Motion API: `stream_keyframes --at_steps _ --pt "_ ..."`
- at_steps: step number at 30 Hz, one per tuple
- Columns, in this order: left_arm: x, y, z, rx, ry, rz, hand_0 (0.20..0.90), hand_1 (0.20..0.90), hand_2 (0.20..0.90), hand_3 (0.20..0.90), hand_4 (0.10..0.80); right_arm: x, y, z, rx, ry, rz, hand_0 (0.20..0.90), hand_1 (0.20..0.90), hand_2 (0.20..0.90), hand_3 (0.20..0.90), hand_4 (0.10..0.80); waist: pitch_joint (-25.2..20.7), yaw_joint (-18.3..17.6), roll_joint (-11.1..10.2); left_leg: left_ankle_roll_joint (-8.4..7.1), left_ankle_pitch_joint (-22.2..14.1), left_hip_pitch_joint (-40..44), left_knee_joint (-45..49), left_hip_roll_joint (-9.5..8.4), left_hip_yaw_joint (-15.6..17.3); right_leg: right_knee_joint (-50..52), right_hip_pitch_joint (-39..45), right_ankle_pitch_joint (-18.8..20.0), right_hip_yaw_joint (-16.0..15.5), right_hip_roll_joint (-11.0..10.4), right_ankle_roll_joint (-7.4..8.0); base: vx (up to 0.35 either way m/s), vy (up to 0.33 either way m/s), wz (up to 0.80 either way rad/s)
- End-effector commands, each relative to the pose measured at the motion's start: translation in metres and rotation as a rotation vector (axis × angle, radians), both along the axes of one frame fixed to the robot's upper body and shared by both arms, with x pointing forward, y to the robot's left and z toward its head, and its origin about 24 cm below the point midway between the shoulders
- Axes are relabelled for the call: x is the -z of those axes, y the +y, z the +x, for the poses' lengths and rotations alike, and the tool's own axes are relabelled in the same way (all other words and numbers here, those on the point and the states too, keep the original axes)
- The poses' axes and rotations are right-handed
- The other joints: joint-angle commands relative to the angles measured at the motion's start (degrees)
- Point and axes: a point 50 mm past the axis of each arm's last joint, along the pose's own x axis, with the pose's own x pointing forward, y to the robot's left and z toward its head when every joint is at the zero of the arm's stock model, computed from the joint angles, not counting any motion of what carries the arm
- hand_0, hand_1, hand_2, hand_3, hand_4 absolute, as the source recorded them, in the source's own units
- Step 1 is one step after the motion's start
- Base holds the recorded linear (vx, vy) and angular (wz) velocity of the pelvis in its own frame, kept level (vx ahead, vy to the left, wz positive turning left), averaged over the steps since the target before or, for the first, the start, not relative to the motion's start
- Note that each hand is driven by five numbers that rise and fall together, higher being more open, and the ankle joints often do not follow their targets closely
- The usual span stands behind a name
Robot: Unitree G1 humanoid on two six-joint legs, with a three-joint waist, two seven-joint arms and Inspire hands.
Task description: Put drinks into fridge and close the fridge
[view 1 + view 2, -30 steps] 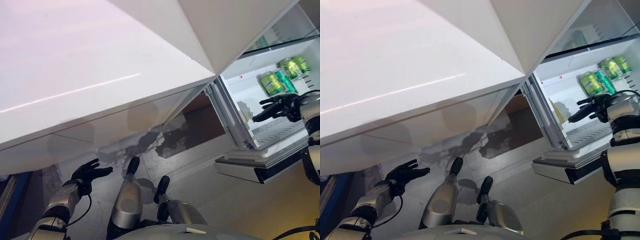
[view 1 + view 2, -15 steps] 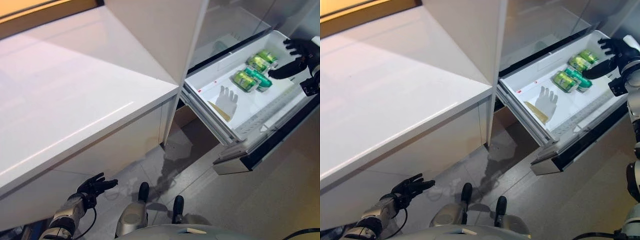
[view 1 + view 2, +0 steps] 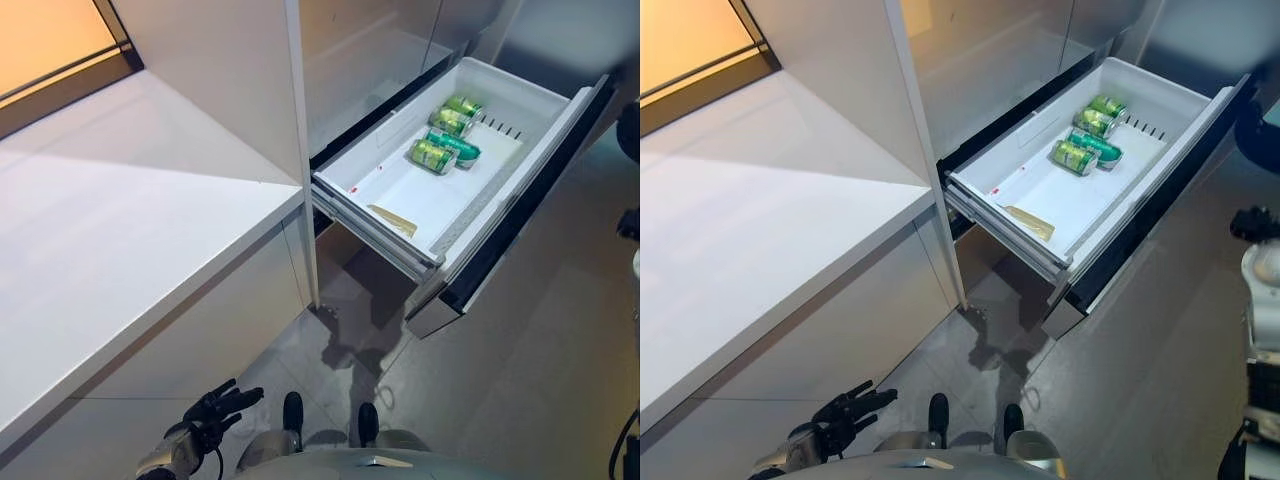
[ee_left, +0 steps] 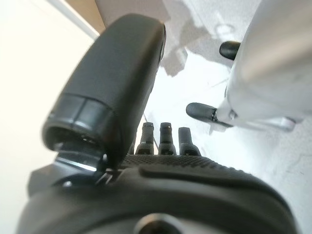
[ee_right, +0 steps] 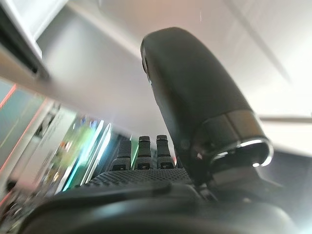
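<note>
green cans [image 3: 445,132] in open fridge drawer [image 3: 520,95]; both hands [image 4: 161,139] [image 5: 146,146] empty, fingers straight

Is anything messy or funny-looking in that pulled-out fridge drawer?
Nothing is spilled or broken. The fridge drawer stands pulled far out, not yet shut. The green cans lie on their sides, bunched at its far end, not standing. A flat tan piece lies alone on the drawer floor near the front; I cannot tell what it is.
</note>
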Motion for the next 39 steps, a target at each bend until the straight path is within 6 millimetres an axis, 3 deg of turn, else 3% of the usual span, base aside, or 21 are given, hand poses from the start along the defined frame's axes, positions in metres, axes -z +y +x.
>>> stream_keyframes --at_steps 1,6,10,16,18,24,30,35,39 --pt "-0.002 0.021 -0.015 0.021 0.007 0.087 0.900 0.900 0.900 0.900 0.800 -0.027 0.011 -0.032 -0.056 -0.340 -0.051 0.900 0.900 0.900 0.900 0.800 -5.4 0.2 -1.1 3.19 -8.8 3.2 3.0 -2.53 2.9 5.7 -3.5 -0.8 2.3 0.2 1.90 0.011 -0.021 -0.19" --pt "0.002 0.013 -0.028 0.022 0.011 0.088 0.900 0.900 0.900 0.900 0.800 0.032 0.001 -0.050 -0.014 -0.298 0.179 0.900 0.900 0.900 0.900 0.800 -2.8 -1.1 -0.6 4.28 -13.3 1.9 12.9 -3.43 2.8 13.8 -4.7 -4.7 2.1 -0.3 0.28 0.061 -0.030 -0.04" --pt "0.001 0.011 -0.027 0.040 0.008 0.092 0.900 0.900 0.900 0.900 0.800 0.075 -0.002 -0.045 -0.062 -0.138 0.352 0.900 0.900 0.900 0.900 0.800 0.8 -1.7 -0.4 5.41 -18.1 -1.2 22.0 -4.48 2.8 21.7 -6.9 -9.0 1.3 -0.7 -1.47 0.028 -0.004 0.05" --pt "-0.001 0.010 -0.020 0.025 -0.003 0.094 0.900 0.900 0.900 0.900 0.800 0.108 0.006 -0.028 -0.214 0.128 0.443 0.900 0.900 0.900 0.900 0.800 4.1 -2.3 0.4 6.19 -20.1 -5.2 28.4 -4.85 3.2 29.3 -10.9 -11.8 1.1 -1.1 -3.14 -0.002 0.001 -0.02" --pt "-0.005 0.013 -0.008 0.017 -0.031 0.095 0.900 0.900 0.900 0.900 0.800 0.115 0.009 -0.019 -0.262 0.223 0.430 0.900 0.900 0.900 0.900 0.800 5.5 -2.4 0.9 6.45 -20.3 -8.6 31.4 -5.03 3.3 33.1 -14.2 -12.6 1.1 -1.3 -3.77 -0.042 -0.001 0.01" --pt "-0.017 0.014 0.027 0.018 -0.102 0.099 0.900 0.900 0.900 0.900 0.800 0.104 0.022 0.016 -0.371 0.353 0.318 0.900 0.900 0.900 0.900 0.800 9.9 -2.2 1.8 6.21 -19.6 -15.9 36.5 -5.64 2.9 40.2 -21.8 -13.7 0.8 -1.3 -4.98 -0.100 -0.006 0.04" --pt "-0.020 0.010 0.043 0.028 -0.127 0.105 0.900 0.900 0.900 0.900 0.800 0.084 0.043 0.050 -0.496 0.443 0.185 0.900 0.900 0.900 0.900 0.800 13.1 -1.2 2.4 5.26 -18.0 -19.7 38.0 -5.82 2.7 41.8 -25.5 -13.2 0.4 -1.0 -5.44 -0.050 -0.008 0.02" --pt "-0.032 0.006 0.074 0.034 -0.195 0.105 0.900 0.900 0.900 0.900 0.800 0.041 0.081 0.094 -0.623 0.431 0.012 0.900 0.900 0.900 0.900 0.800 16.6 -0.3 2.9 4.58 -15.1 -23.3 36.5 -5.65 2.7 40.5 -29.5 -11.0 0.4 -0.1 -5.13 -0.152 0.005 -0.02" --pt "-0.036 0.000 0.087 0.038 -0.215 0.107 0.900 0.900 0.900 0.900 0.800 0.017 0.105 0.112 -0.691 0.411 -0.097 0.900 0.900 0.900 0.900 0.800 18.1 0.6 2.9 4.28 -14.4 -24.8 36.5 -5.60 2.9 40.2 -30.8 -10.4 0.4 -0.1 -4.84 -0.091 -0.004 -0.01"
